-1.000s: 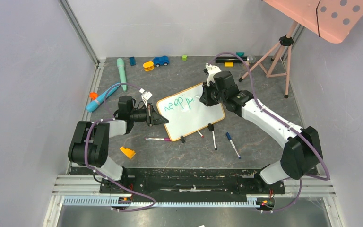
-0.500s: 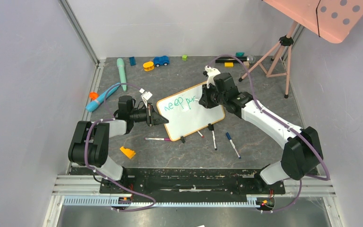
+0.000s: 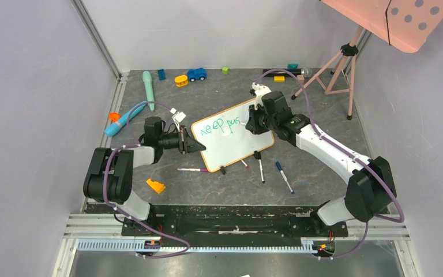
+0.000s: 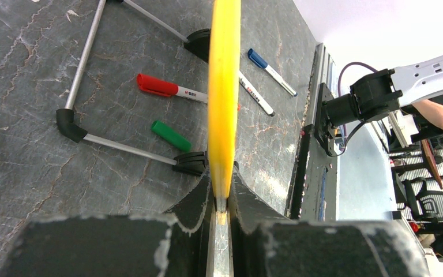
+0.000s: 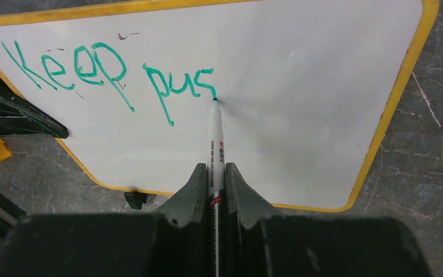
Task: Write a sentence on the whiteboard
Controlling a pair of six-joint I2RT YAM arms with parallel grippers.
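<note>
Gripping a marker [image 5: 214, 138] at "Keep pus", the right tool [image 5: 214, 168] should press lightly while the left tool [image 4: 221, 193] clamps the board [image 5: 300, 104] steady.

left arm [image 3: 141, 156] and right arm [image 3: 323, 147]: white shells, black joint housings, a purple cable [image 3: 277, 70] looping along each; right gripper [image 5: 214, 170] matte black, scuffed edges.

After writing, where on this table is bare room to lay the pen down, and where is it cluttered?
Bare: the strip between the loose markers and the black base rail; also the patch between the whiteboard's far edge and the blue toy car. Crowded: right before the whiteboard, where markers and clip feet lie, and the far wall's row of toys.
</note>
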